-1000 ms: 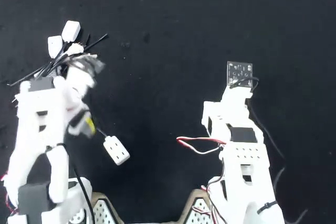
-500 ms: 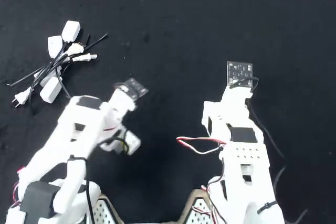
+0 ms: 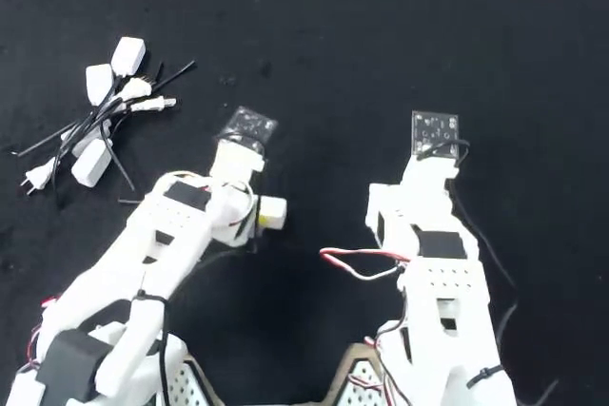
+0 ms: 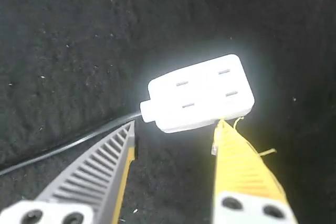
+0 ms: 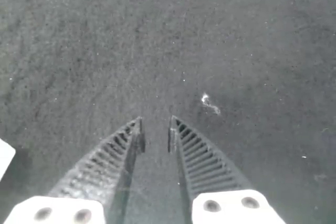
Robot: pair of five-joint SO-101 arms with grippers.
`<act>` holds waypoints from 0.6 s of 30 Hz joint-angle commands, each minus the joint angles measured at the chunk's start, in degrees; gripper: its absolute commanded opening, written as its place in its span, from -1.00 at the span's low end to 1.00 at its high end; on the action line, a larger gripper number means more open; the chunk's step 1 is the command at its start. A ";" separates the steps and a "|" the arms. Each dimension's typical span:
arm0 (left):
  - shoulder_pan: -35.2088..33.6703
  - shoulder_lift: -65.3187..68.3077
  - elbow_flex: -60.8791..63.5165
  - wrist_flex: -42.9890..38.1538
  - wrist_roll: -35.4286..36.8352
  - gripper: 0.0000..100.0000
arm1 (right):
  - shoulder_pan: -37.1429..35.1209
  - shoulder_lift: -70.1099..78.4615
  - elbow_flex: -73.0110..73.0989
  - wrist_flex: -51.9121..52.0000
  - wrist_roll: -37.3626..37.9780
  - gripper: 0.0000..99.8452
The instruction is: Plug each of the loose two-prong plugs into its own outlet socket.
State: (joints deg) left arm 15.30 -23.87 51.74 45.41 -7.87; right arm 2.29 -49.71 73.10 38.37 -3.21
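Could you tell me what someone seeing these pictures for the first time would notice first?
Most likely the bright white socket block, which glows against the black table just beyond the open fingertips of the left gripper. Next comes the tangle of white plugs and black cords on the far left part of the table, close to the left arm.

White blocky plastic on left arm and right arm. Red-and-white cable loops beside right arm. Ribbed fingers on left gripper: one grey, one yellow.
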 commanded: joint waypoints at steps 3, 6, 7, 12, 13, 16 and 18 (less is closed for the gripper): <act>-6.02 -3.34 -10.07 7.56 0.53 -0.51 | 0.44 0.22 -2.33 -1.05 -0.53 -0.84; -11.91 -2.02 -11.91 6.68 0.53 -0.51 | 0.35 0.22 -2.33 -1.05 -0.53 -0.84; -13.76 -0.70 -11.82 4.75 0.53 -0.51 | 0.35 0.22 -2.33 -1.14 -0.53 -0.84; -22.11 12.48 -12.70 -2.46 0.53 -0.52 | 0.35 0.22 -2.33 -1.05 -0.53 -0.84; -23.25 15.12 -13.58 -2.90 0.53 -0.52 | 0.35 0.22 -2.33 -0.97 -0.53 -0.84; -25.71 19.96 -16.31 -2.73 0.88 -0.52 | 0.35 0.22 -2.33 -0.97 -0.53 -0.84; -26.77 21.19 -16.40 -2.73 0.88 -0.52 | 0.35 0.22 -2.33 -0.97 -0.53 -0.84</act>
State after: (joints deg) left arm -9.67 -3.74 39.16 43.38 -7.87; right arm 2.29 -49.71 73.10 38.37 -3.21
